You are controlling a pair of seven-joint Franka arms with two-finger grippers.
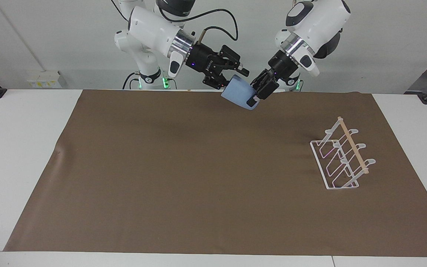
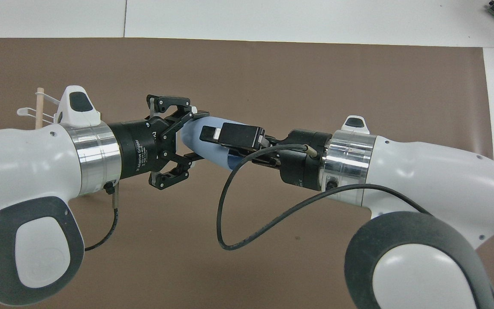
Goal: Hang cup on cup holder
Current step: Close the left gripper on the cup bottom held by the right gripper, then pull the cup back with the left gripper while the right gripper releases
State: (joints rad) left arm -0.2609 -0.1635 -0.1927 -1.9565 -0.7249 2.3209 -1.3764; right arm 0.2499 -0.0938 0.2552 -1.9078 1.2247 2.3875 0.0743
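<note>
Claws of both arms meet in the air over the edge of the brown cloth [image 1: 198, 178] nearest the robots, with the cup [image 1: 238, 96] between them. The left claw [image 1: 256, 97] is clenched on the cup: one finger lies along the cup's outer wall and the other is hidden, and this grip alone carries the cup. The cup is light blue, tilted, and clear of the cloth. In the overhead view the left claw [image 2: 195, 137] reaches in from the left arm's end and the cup [image 2: 204, 143] shows under the right arm's finger.

The right claw [image 1: 241, 76] has released; its fingers stand spread at the cup's other end, one above it and one inside the cup's mouth, and I cannot tell whether either one touches it. From overhead the right claw [image 2: 230, 143] overlaps the cup.

The cup holder [image 1: 343, 159] stands on the cloth well apart from the cup, toward the left arm's end of the table [image 1: 13, 148] and farther from the robots than the cup. Its white wire prongs slant up to a wooden dowel. Only its tip [image 2: 39, 107] shows overhead, past the left arm.
</note>
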